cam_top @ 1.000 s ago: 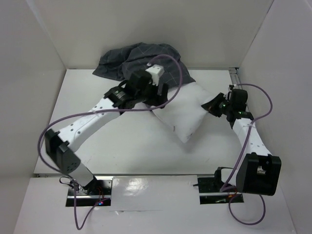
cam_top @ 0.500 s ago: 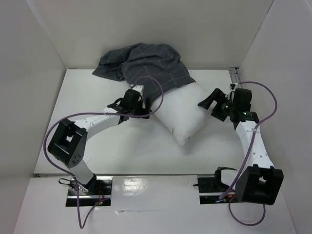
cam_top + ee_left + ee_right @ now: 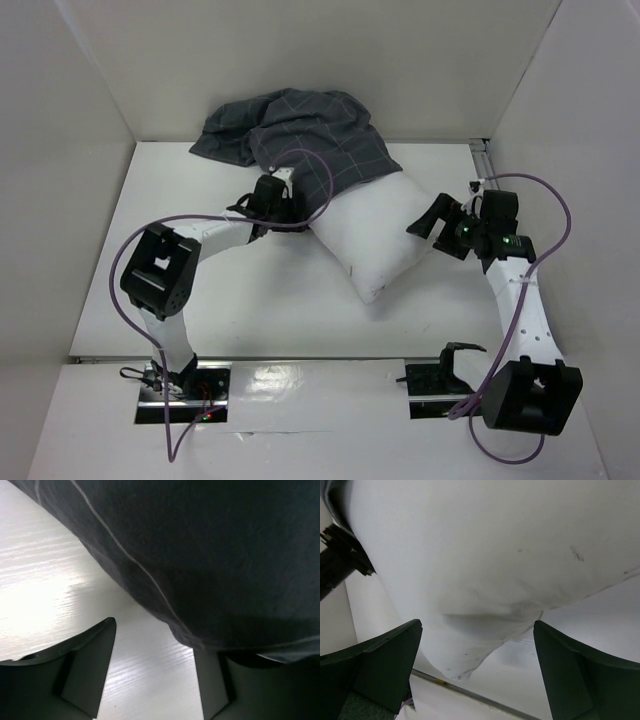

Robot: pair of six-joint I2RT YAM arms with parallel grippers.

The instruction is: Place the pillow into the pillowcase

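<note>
The pillow (image 3: pixel 375 235) lies slantwise on the desk (image 3: pixel 250 310), right of the middle, plump and almost wholly bare, with one corner pointing toward the near edge. Its far left end meets the pillowcase (image 3: pixel 300 130); whether that end sits inside the opening or only under the cloth, the top view does not settle. The pillowcase is bunched in a loose heap at the back of the desk, up against the rear wall (image 3: pixel 350 60), and its near hem drapes down onto the pillow's upper end.

The left hand (image 3: pixel 154 645) sits low at that hem, just left of the pillow. In its wrist view the two fingers (image 3: pixel 85 665) stand apart with bare desk between them. The dark checked cloth hangs over the right-side finger and fills the upper part of the picture, but it is not pinched: the hand is released.

The right hand (image 3: pixel 477 625) is at the pillow's right edge. Its fingers (image 3: pixel 375 665) are spread wide, with a rounded corner of the white pillow bulging between and beyond them. Neither finger presses into the fabric, so this hand is released too.

Purple cables (image 3: pixel 540 200) loop from both arms above the desk
</note>
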